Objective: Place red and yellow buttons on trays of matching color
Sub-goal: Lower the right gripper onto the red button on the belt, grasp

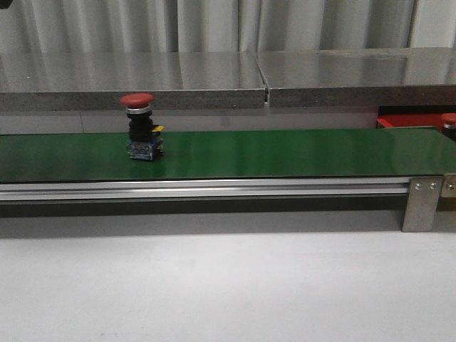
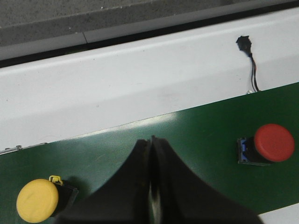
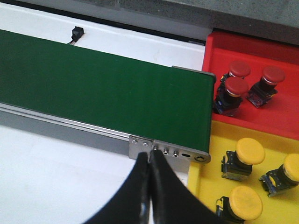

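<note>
Front view: red button [image 1: 138,101] is standing upright on the belt [image 1: 285,153], toward the belt's left part, cap up on its dark base, so it's presenting well for a top grab; neither arm is showing here, and only a corner of the red tray [image 1: 410,121] is peeking out past the belt's right end. Left wrist view: left gripper [image 2: 152,184] is hanging over the belt with fingers pressed together, holding nothing; the red button [image 2: 273,143] is sitting on the belt to one side of it, a yellow button [image 2: 37,200] on the belt to the other side, both apart from the fingers, probably waiting to be picked. Right wrist view: right gripper [image 3: 150,179] is also clenched and empty, hovering just off the belt's end bracket [image 3: 166,150]. Beyond that end, the red tray [image 3: 280,51] is holding three red buttons [image 3: 237,87] and the yellow tray [image 3: 210,172] beside it is holding at least three yellow ones [image 3: 250,151], so sorting looks partly done; trays are sitting at the belt's end likely to shorten each drop.
</note>
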